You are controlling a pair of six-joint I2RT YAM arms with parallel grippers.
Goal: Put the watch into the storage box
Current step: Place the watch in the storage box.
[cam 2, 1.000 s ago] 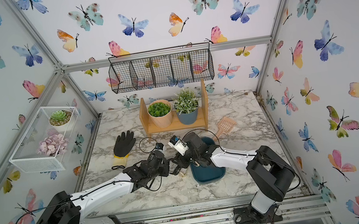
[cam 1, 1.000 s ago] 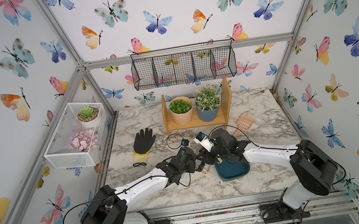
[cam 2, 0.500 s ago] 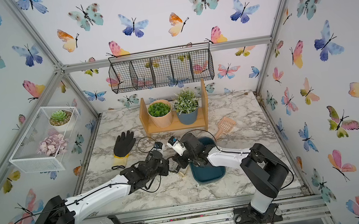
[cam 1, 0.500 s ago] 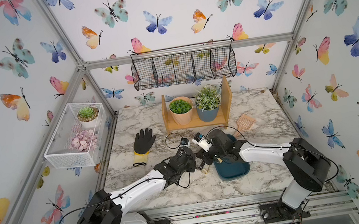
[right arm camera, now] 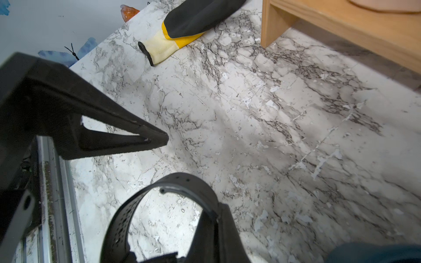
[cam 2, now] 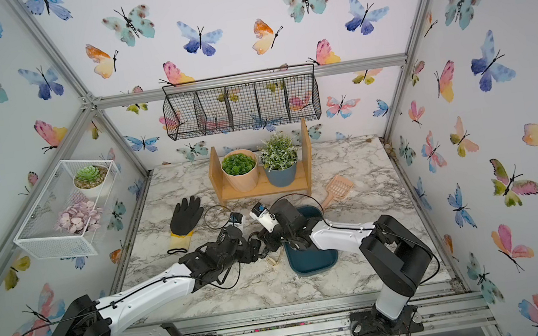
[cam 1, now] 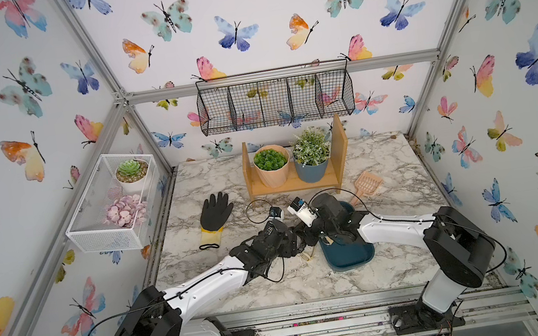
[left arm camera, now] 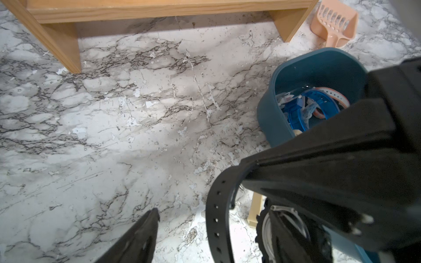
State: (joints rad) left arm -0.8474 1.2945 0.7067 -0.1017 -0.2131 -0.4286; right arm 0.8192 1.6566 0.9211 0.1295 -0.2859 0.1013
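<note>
Right pincer (right arm camera: 215, 218) is clamping the watch (left arm camera: 216, 218) by its strap above the tabletop (left arm camera: 114, 136), beside the storage box (left arm camera: 268, 123) (other watches (left arm camera: 296, 116) are lying inside); left pincer (cam 1: 296, 241) is standing open, presumably leaving delivery to the nearer arm.

A black glove (cam 1: 214, 210) lies toward the bench's (cam 1: 398, 158) left edge, a wooden shelf (cam 1: 293, 184) with two potted plants (cam 1: 272, 167) near its back edge, a peach scoop (cam 1: 366, 183) beside the shelf.
</note>
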